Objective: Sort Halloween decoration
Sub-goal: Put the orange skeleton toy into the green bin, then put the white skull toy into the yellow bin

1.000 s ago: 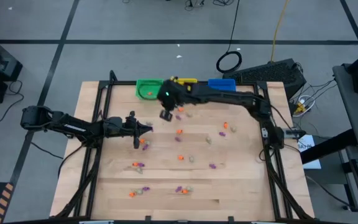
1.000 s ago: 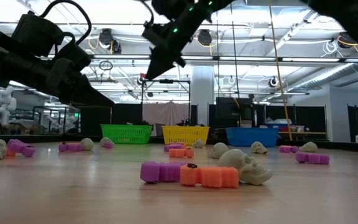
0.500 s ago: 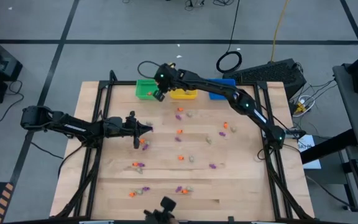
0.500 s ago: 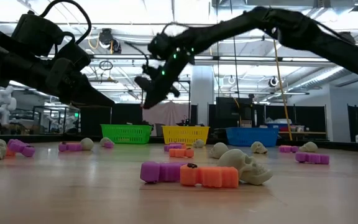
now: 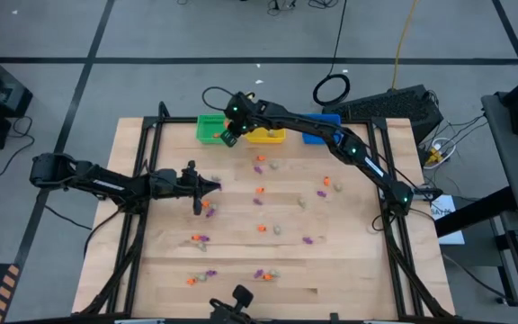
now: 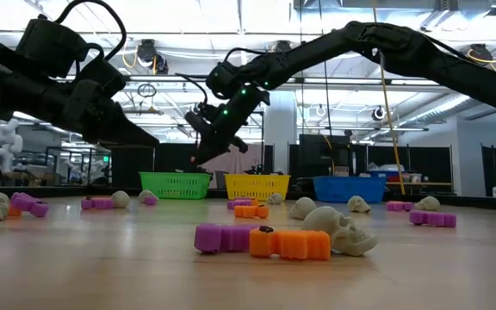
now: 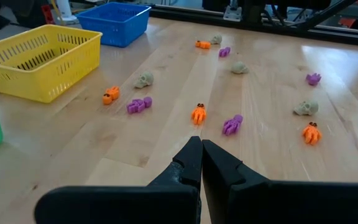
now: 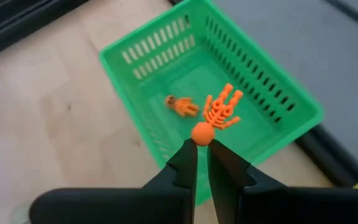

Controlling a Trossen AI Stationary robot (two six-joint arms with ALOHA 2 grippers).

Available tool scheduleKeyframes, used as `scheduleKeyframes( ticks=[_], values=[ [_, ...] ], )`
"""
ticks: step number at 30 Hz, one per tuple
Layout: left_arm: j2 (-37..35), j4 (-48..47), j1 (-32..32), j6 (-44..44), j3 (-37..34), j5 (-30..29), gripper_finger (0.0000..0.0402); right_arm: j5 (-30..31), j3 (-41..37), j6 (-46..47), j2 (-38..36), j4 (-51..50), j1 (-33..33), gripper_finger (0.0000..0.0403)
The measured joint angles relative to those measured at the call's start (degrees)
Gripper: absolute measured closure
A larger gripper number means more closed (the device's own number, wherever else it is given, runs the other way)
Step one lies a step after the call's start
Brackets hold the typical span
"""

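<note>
Wooden table (image 5: 349, 261) seen from above, framed by black rails, with two dark robot arms reaching over it. Along the far edge, three plastic baskets in a row: one green basket (image 5: 207, 128), one yellow basket (image 5: 268, 136), one blue basket (image 5: 324, 126). Left arm stretched low across the table's left side, left gripper (image 5: 214, 186) with fingers pressed together on nothing, hovering above the wood near an orange trinket. Right arm extended diagonally from the right rail toward the far edge, right gripper (image 8: 201, 147) poised over the green basket, fingers clamped on one orange skeleton trinket (image 8: 218, 112) by its round head, body and limbs splayed above the fingertips. Inside the green basket, one more small orange figure (image 8: 182, 106) lying on the floor of the basket. Scattered over the tabletop, loose Halloween trinkets (image 5: 260, 227) in orange, purple and pale beige-grey, about twenty visible from above, too small for an exact count by colour. In the left wrist view, twelve pieces countable: four orange, four purple, four pale skulls. Nearest the low camera, one purple piece (image 6: 222, 238), one orange piece (image 6: 289, 244) and one pale skull (image 6: 341, 230) touching in a row.
</note>
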Motion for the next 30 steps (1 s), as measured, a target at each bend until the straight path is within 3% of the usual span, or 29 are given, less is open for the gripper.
scheduleKeyframes(
  ticks=[13,24,27,30],
  values=[
    [0.0,0.0,0.0,-0.07,0.0,0.0,0.0389,-0.55,-0.01,0.47,0.01,-2.19,0.22,0.0372],
    [0.0,0.0,0.0,-0.09,0.0,0.02,0.0389,-0.46,-0.04,-0.64,-0.39,-1.74,0.28,0.0253],
    [-0.01,-0.02,0.0,-0.11,0.0,0.02,0.0389,-0.35,-0.04,-4.26,-2.37,-2.8,0.33,0.026],
    [0.0,-0.04,0.0,-0.31,0.0,0.02,0.0389,-0.29,-0.04,-8.81,-6.5,-5.92,0.83,0.0298]
  ],
)
